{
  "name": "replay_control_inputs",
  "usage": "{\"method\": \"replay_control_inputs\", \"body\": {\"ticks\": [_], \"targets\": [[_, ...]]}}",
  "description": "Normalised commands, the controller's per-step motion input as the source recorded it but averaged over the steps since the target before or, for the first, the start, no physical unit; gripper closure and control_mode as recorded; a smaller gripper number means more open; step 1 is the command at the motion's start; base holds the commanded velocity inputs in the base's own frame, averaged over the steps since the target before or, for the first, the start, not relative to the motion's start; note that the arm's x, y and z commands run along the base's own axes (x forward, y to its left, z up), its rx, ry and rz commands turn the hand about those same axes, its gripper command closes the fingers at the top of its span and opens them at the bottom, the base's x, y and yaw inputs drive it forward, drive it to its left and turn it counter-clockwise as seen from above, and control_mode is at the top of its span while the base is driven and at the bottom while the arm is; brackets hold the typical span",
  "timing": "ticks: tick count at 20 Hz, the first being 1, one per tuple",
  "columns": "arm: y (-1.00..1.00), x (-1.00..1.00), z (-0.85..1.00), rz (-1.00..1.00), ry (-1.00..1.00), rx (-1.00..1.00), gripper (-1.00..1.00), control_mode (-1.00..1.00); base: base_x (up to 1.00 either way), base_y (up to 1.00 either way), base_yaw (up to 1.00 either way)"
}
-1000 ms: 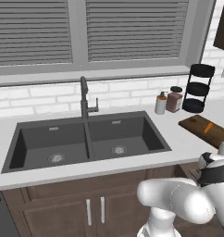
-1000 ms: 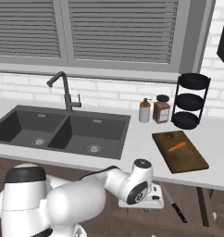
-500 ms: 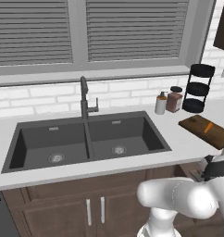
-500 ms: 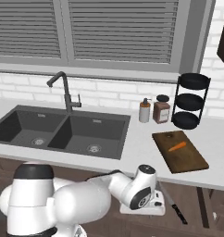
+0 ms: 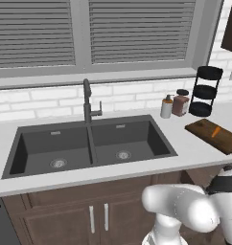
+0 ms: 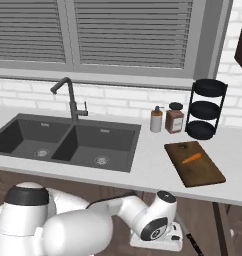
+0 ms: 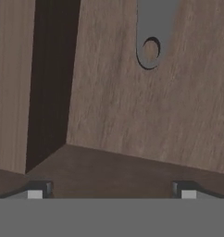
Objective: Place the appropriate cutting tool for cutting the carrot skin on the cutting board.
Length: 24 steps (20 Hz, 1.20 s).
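Observation:
The dark brown cutting board (image 6: 194, 163) lies on the counter right of the sink, and the small orange carrot (image 6: 192, 158) rests on it; both also appear at the right of the left base view as the board (image 5: 214, 135) and carrot (image 5: 215, 131). My arm reaches down below the counter's front edge, where the white hand (image 6: 158, 239) hangs low. In the hand view, my gripper (image 7: 111, 192) is open, fingertips (image 7: 35, 193) wide apart with nothing between them. It faces brown wood panels and a flat grey metal piece with a hole (image 7: 151, 28).
A black double sink (image 6: 68, 141) with a faucet (image 6: 69, 98) fills the counter's left. A soap bottle (image 6: 156, 119), a brown jar (image 6: 174, 119) and a black three-tier rack (image 6: 204, 108) stand by the wall. A slim dark object (image 6: 194, 244) lies low beside my hand.
My hand has sunk lower below the counter edge. The board, the carrot and the counter items have not moved.

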Motion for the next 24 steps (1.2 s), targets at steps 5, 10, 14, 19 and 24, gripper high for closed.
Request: {"method": "replay_control_inputs", "body": {"ticks": [5,10,14,19,24], "targets": [[-0.02,-0.3,0.13,0.0,0.0,0.05,-1.0,-1.0,0.0,0.0,0.0],[0.0,0.86,0.08,0.0,0.0,0.04,-1.0,-1.0,0.0,0.0,0.0],[-0.02,0.96,0.0,0.0,0.0,0.01,-1.0,-1.0,0.0,0.0,0.0],[-0.3,0.13,-0.08,0.0,0.01,0.0,-1.0,-1.0,0.0,0.0,0.0],[-0.38,0.01,0.0,0.0,0.0,0.0,-1.0,-1.0,0.0,0.0,0.0]]}}
